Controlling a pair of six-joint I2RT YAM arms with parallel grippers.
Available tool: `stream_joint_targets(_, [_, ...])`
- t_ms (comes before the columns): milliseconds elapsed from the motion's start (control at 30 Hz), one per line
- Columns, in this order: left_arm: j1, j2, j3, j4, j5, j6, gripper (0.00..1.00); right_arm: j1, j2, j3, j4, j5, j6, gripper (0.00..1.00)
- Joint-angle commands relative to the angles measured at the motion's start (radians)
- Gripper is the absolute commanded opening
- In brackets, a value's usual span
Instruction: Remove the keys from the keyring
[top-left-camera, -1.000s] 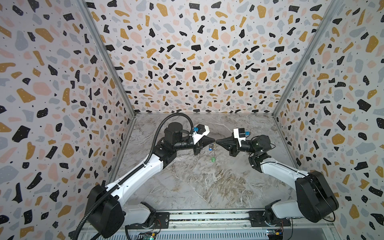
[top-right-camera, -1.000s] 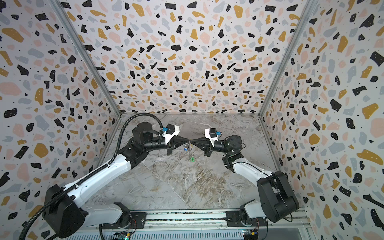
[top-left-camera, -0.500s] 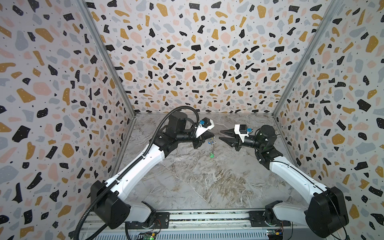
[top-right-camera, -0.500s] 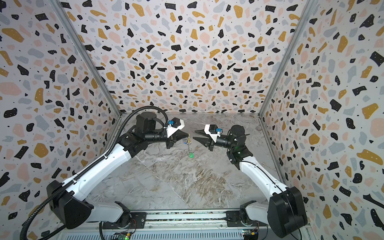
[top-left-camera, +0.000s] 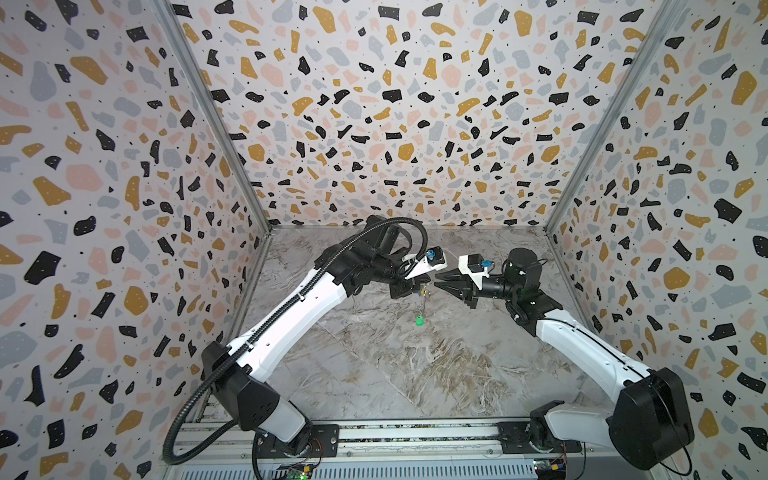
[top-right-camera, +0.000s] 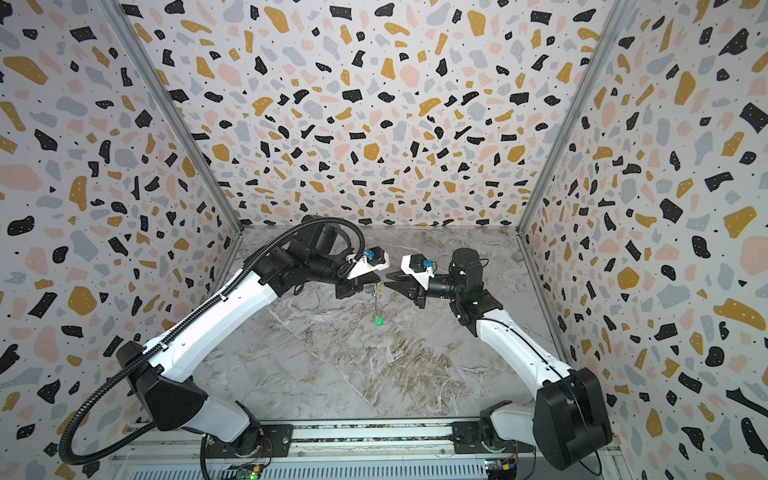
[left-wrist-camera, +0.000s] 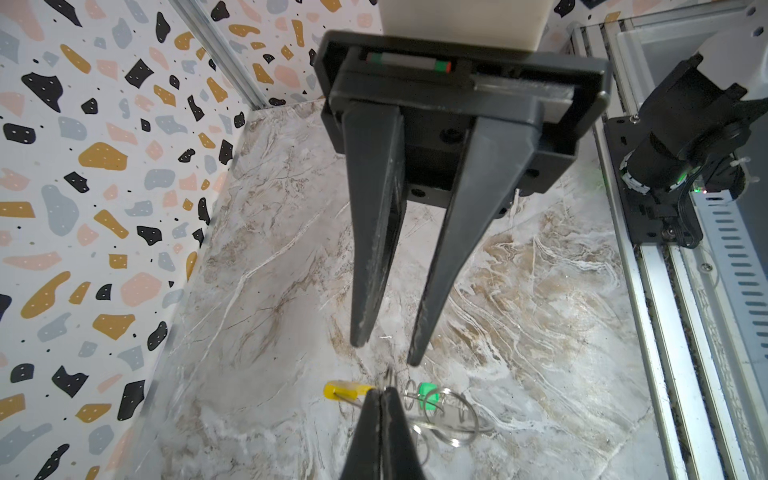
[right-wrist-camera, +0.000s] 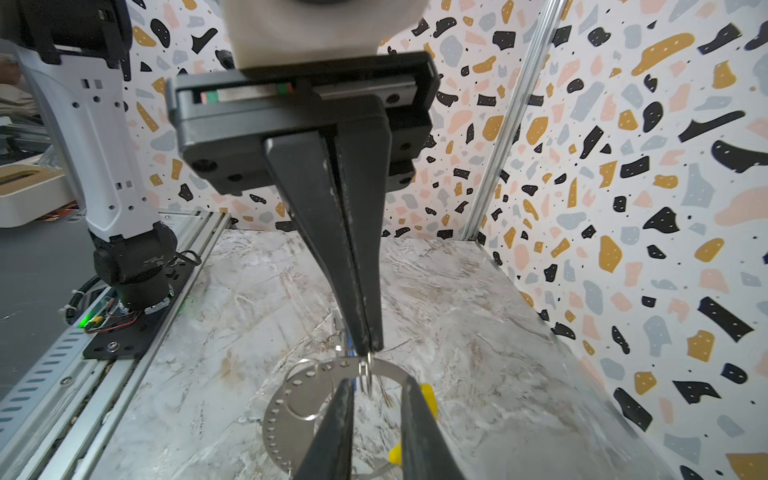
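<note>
**Top views, left gripper** (top-left-camera: 424, 287): jaws squeezed together, pinching the keyring (top-left-camera: 423, 292) up over the marble tabletop (top-left-camera: 395, 365), mid-table and toward the back wall. It looks the same in both top views.

**Top views, green-tagged key** (top-left-camera: 419, 320): hangs straight down under the left tips, with the green bit lowest. Can't tell from up here whether it touches the marble.

**Top views, right gripper** (top-right-camera: 388, 281): nose to nose with the left one, just beside it with a sliver of gap. Fingers are a little apart and hold nothing.

**Left wrist, left gripper** (left-wrist-camera: 380, 401): fingers tight together. The yellow sleeve (left-wrist-camera: 345, 390) pokes out on one side of the tips. The green tag (left-wrist-camera: 428, 395) and a couple of thin wire rings (left-wrist-camera: 455, 415) sit on the other.

**Left wrist, right gripper** (left-wrist-camera: 386, 353): comes in from the opposite side with its fingers spread. The tips stop just short of the bundle, not touching.

**Right wrist, left gripper** (right-wrist-camera: 369, 351): clamped on a small ring (right-wrist-camera: 365, 374) seen edge-on. A sliver of blue sits behind the tips, too hidden to say more.

**Right wrist, keyring** (right-wrist-camera: 291, 386): a flat silver band with a row of tiny holes, curving round to the yellow sleeve (right-wrist-camera: 428, 399).

**Right wrist, right gripper** (right-wrist-camera: 377, 380): fingers apart, one on either side of that small ring, no contact that I can see.
</note>
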Motion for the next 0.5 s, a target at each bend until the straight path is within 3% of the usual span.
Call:
stream_joint_targets(0, [-0.012, -0.003, 0.036, -0.042, -0.039, 0.038, 0.00, 0.006, -0.006, 0.020, 0.002, -0.045, 0.028, 0.21])
stream_joint_targets(467, [-0.034, 0.000, 0.038, -0.029, -0.041, 0.043, 0.00, 0.018, 0.034, 0.023, 0.012, -0.056, 0.055, 0.17])
